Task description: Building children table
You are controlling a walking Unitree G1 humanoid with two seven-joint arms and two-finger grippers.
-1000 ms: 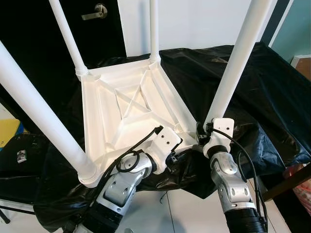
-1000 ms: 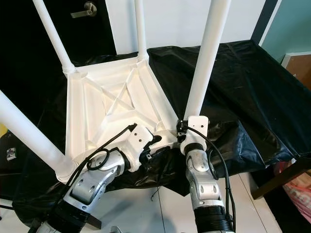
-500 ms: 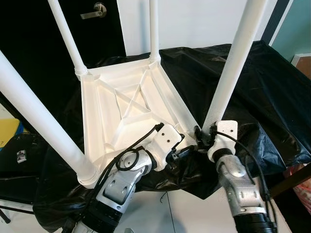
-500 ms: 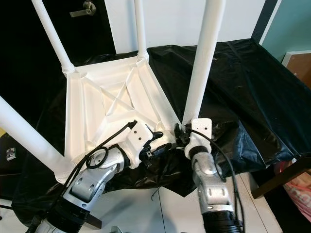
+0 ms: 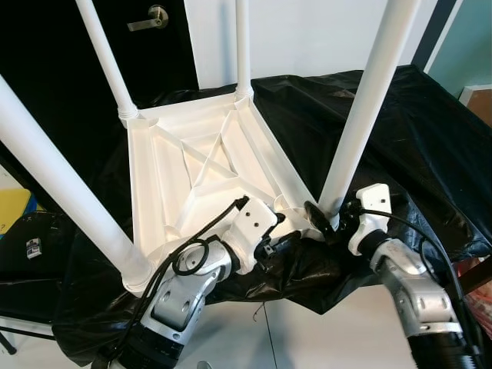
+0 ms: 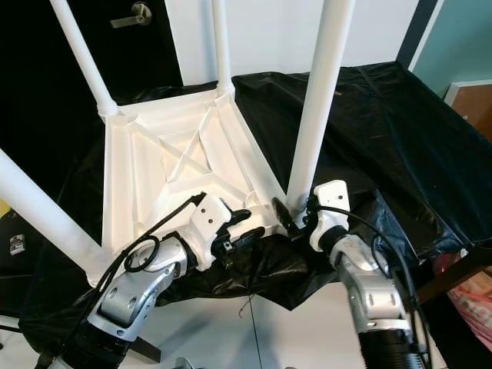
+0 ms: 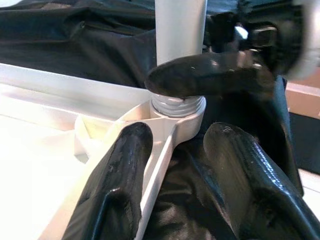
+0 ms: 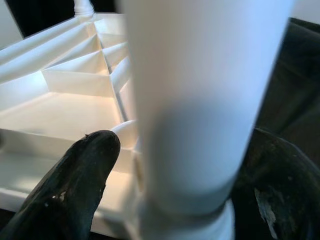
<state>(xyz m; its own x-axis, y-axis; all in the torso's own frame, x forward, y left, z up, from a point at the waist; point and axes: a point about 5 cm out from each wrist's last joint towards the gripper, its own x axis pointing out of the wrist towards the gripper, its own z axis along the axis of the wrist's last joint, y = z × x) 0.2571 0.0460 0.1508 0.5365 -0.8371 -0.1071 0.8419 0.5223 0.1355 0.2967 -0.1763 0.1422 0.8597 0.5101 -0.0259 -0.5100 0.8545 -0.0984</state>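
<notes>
Fingers of the right gripper (image 6: pixel 296 217) straddle the foot of the near right leg (image 6: pixel 317 108), one finger on each side of the white tube just above its threaded collar; whether they actually pinch it cannot be told. The left gripper (image 7: pixel 175 165) sits just beside it with its jaws parted, one finger held over the inner side of the table's rim and the other below over the black cloth, hovering at the near right corner of the tabletop (image 5: pixel 196 165) without clamping anything.

The tabletop lies upside down on a desk draped in black plastic sheet (image 5: pixel 400 131), its ribbed underside facing up and its near edge overhanging the desk's front edge. Four white legs stand up from its corners. In the left wrist view a band of grey thread (image 7: pixel 178 105) shows between the leg and its socket, so this leg looks not fully seated.

The step in hand seems to be screwing that leg home. It would go best with the right grip closed low on the tube, turned in short strokes about the leg's own axis, while the left keeps the corner from spinning or sliding off the desk.
</notes>
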